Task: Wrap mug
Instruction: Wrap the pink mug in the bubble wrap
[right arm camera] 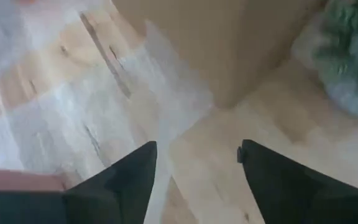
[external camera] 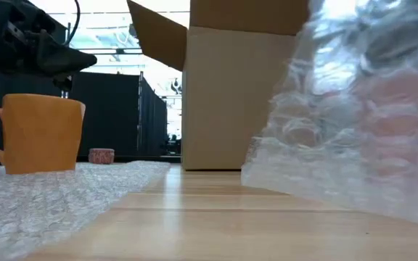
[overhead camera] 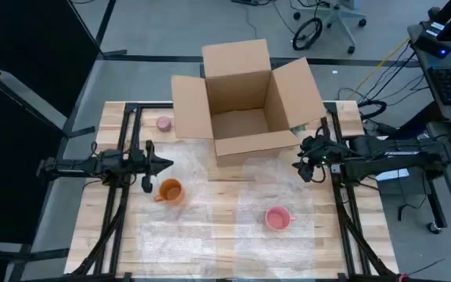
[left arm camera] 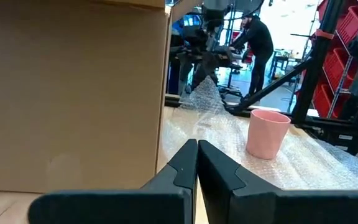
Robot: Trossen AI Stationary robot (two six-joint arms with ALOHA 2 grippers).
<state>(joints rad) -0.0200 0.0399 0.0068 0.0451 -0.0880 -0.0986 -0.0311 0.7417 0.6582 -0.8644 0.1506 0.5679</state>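
Pink mug [overhead camera: 277,218] sat lower centre-right on bubble wrap [overhead camera: 210,227] (laid ready for wrapping). Right tool [overhead camera: 304,169] hovered mid-right, fingers apart, empty. Left tool [overhead camera: 163,164] mid-left, fingers closed, empty, beside orange mug [overhead camera: 170,190].

Orange mug [overhead camera: 171,190], pink mug [overhead camera: 277,218], brown box [overhead camera: 245,102] (clear bubble wrap [overhead camera: 210,227]).

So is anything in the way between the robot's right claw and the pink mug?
Nothing visible. The right claw hangs open beside the cardboard box, and only flat bubble wrap lies between it and the pink mug.
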